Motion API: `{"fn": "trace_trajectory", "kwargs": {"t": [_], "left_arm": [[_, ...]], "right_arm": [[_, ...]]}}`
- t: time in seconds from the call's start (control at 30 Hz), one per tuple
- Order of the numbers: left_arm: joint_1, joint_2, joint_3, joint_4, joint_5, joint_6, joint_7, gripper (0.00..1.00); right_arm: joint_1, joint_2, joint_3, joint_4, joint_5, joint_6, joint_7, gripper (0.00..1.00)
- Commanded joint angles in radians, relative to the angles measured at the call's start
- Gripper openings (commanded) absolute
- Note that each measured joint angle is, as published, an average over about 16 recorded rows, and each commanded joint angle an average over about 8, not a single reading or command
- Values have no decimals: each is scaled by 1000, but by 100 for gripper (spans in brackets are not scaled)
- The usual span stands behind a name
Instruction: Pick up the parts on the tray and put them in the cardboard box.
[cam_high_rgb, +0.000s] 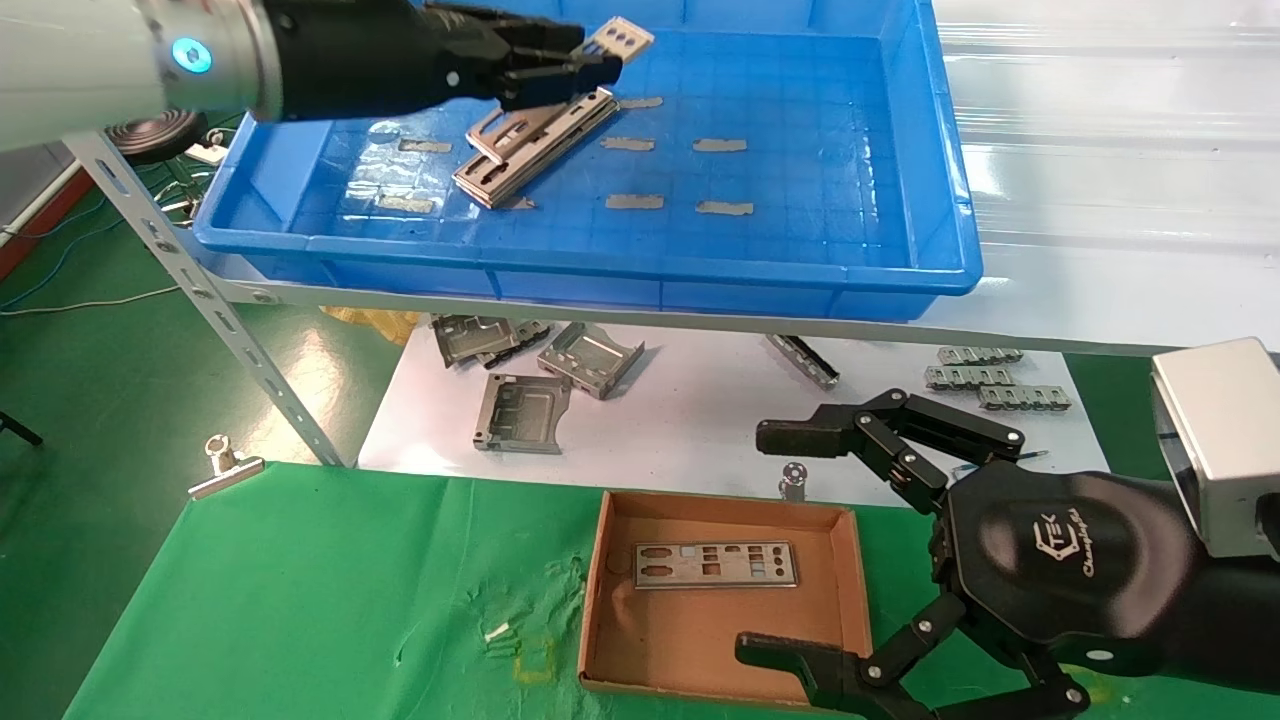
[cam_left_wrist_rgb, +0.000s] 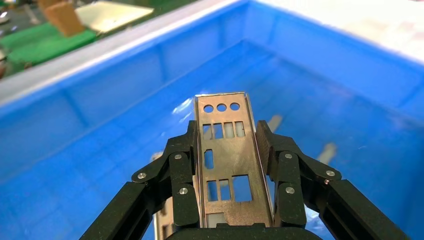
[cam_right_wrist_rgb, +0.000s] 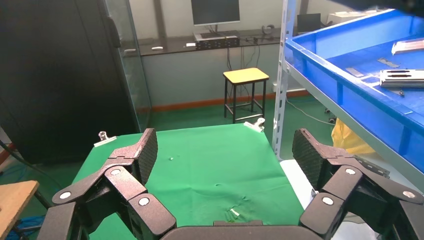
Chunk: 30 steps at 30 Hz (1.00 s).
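Note:
My left gripper (cam_high_rgb: 585, 62) is shut on a silver-grey plate (cam_high_rgb: 618, 38) and holds it above the blue tray (cam_high_rgb: 600, 265). In the left wrist view the plate (cam_left_wrist_rgb: 227, 150) stands between the two black fingers (cam_left_wrist_rgb: 182, 165) over the tray (cam_left_wrist_rgb: 100, 110). Two or three more plates (cam_high_rgb: 535, 145) lie stacked on the tray floor under the gripper. One plate (cam_high_rgb: 715, 565) lies flat in the cardboard box (cam_high_rgb: 600, 600) on the green cloth. My right gripper (cam_high_rgb: 770, 545) is open and empty beside the box's right wall; it shows open in the right wrist view (cam_right_wrist_rgb: 225, 155).
Small grey tape strips (cam_high_rgb: 720, 145) dot the tray floor. Boxy metal brackets (cam_high_rgb: 590, 357) and other metal pieces (cam_high_rgb: 1000, 385) lie on the white sheet below the tray. A slotted shelf post (cam_high_rgb: 215, 310) slants at the left. A binder clip (cam_high_rgb: 225, 468) holds the green cloth.

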Motion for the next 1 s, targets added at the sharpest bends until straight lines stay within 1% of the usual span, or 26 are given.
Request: {"fn": "trace_trajectory", "kwargs": {"t": [0.03,0.2,0.3,0.43,0.53,0.63,0.8,0.9,1.0], "left_arm": [[-9,-9,-6,-2,-10,40,7,0],[-14,-38,-13,-17,-24,168,49,0],[-7,-58,-16,-37,-31,258,92,0],[18,-82,-10,-82,-34,366,159,0],[56,-99,8,-145,-39,411,196,0],[116,-120,39,-245,-59,423,211,0],[247,-172,115,-453,-128,416,213,0],[317,-186,157,-546,-142,382,220,0],[378,-172,183,-598,-128,325,244,0]], "right_arm": [[0,0,0,0,0,0,0,100],[0,0,0,0,0,0,0,100],[0,0,0,0,0,0,0,100],[0,0,0,0,0,0,0,100],[0,0,0,0,0,0,0,100],[0,0,0,0,0,0,0,100],[0,0,0,0,0,0,0,100],[0,0,0,0,0,0,0,100],[0,0,0,0,0,0,0,100]]}}
